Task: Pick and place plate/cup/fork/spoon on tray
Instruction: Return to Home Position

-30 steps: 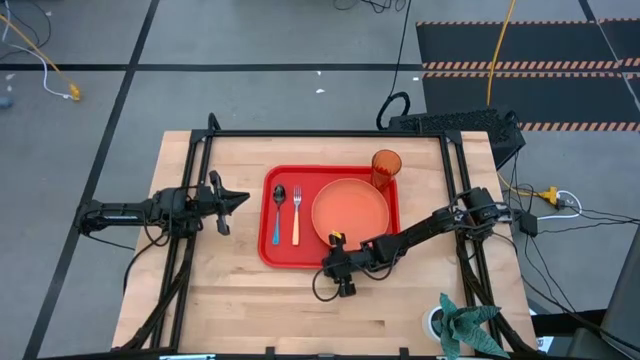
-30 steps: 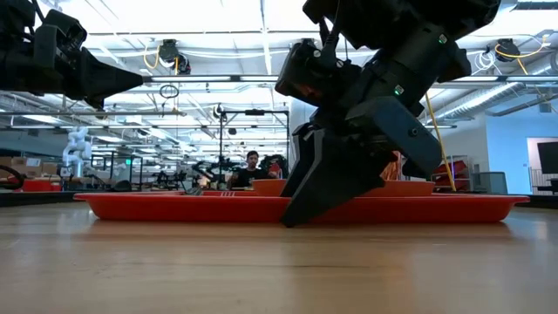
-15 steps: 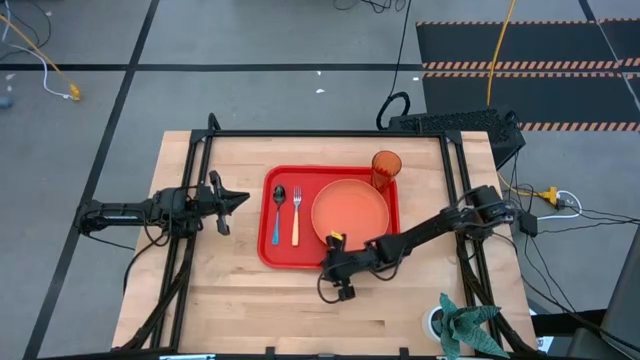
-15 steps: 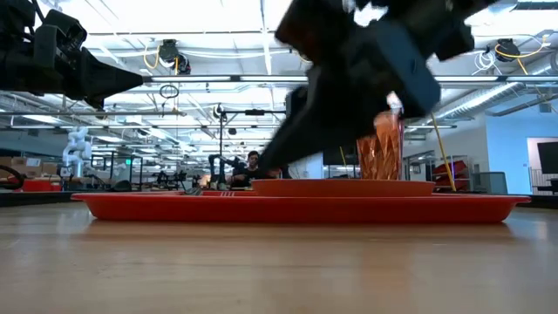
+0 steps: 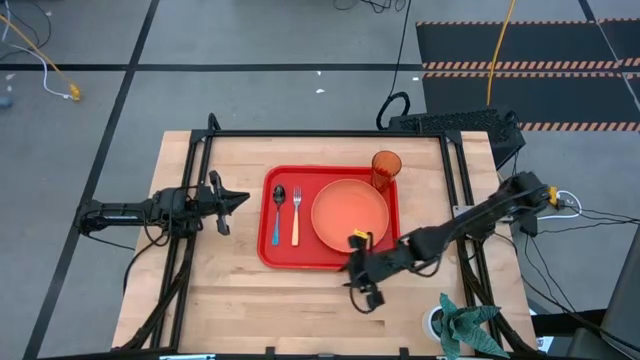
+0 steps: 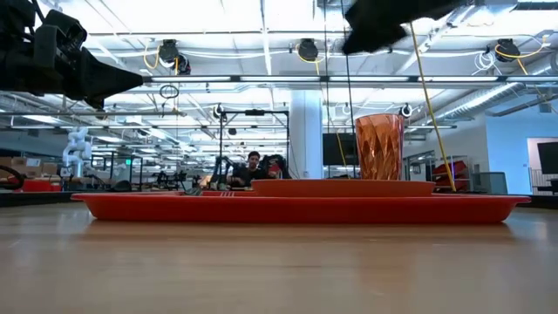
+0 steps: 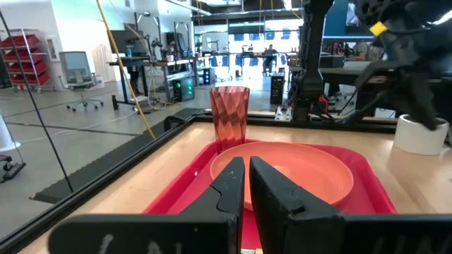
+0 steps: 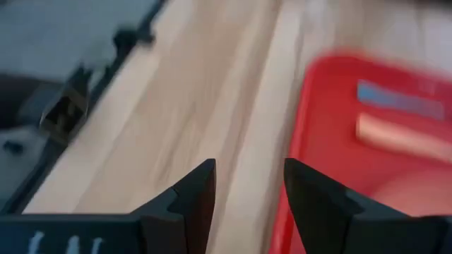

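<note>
Large red rectangular plastic tray sits mid-tabletop, light wood. On it:
- the round orange-salmon plastic plate, right of centre
- the translucent amber plastic cup, upright in the far right corner, just beside the plate
- the orange-handled metal fork and the blue-handled spoon, parallel, left of the plate, spoon outermost

Arms: the right end effector is released, empty, raised over bare tabletop just off the tray's near right corner. The left end effector is clenched on nothing, hovering left of the tray, pointing at it.
</note>
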Motion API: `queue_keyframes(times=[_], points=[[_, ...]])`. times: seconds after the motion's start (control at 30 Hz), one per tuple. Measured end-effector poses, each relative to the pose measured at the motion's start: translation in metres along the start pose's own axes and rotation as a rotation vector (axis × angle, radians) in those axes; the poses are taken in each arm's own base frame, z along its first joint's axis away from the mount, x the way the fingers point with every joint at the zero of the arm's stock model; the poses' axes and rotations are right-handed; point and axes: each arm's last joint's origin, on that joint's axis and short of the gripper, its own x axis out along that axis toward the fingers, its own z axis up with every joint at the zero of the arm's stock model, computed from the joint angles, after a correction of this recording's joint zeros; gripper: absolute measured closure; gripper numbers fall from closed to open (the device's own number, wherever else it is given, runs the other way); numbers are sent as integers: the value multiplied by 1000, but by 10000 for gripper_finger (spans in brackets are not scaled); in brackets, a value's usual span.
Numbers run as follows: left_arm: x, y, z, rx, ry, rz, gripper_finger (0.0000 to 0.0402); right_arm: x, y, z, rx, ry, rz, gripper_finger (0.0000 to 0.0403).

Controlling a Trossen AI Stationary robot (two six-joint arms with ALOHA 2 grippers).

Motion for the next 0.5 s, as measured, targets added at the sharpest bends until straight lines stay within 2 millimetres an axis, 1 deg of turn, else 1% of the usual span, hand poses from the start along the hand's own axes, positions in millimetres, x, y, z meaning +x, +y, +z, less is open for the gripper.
queue_keyframes(times=[0.1,0.17,0.23,0.3,0.37,0.43,0.47,0.5], points=[[0,0,0,0,0,0,373,-21,8,-8,53,110,4,243],[0,0,0,-1,-1,0,373,-37,13,-13,84,169,-39,244],[0,0,0,0,-1,0,373,-55,21,-19,78,215,-101,256],[0,0,0,0,-1,0,373,-73,26,-27,75,262,-167,281],[0,0,0,0,-1,0,373,-92,31,-32,99,271,-225,320],[0,0,0,0,-1,0,373,-111,35,-37,127,259,-275,368],[0,0,0,0,-1,0,373,-119,37,-40,134,243,-298,385],[0,0,0,0,0,0,373,-126,40,-44,146,220,-311,393]])
